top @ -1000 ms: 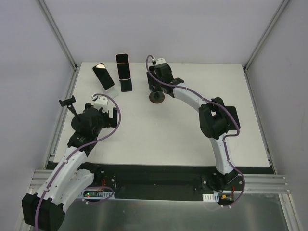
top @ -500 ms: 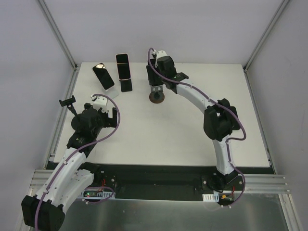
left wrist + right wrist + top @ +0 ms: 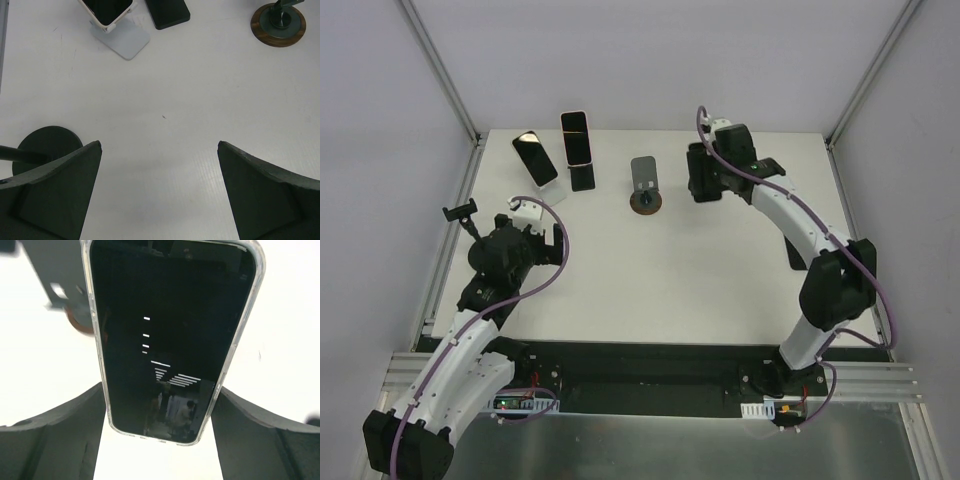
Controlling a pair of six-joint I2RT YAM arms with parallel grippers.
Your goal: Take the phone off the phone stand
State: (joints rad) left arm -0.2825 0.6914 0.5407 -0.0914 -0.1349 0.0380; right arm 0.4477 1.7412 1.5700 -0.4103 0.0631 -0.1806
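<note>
The white table point(image 3: 650, 290) lies open across its middle and right. A leaning phone point(image 3: 534, 157) and an upright phone point(image 3: 576, 138) crowd the back left. The round-based phone stand point(image 3: 646, 190) stands apart from them, with the phone point(image 3: 172, 330) in the right gripper point(image 3: 160, 432) near its right. What may be a clamp stand point(image 3: 460, 212) blocks the left edge.

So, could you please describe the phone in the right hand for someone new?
Along the far edge of the white table, look right of centre to the right hand. The phone between its fingers has a dark screen and clear case; unlike the two phones farther left, it sits on no stand.
</note>
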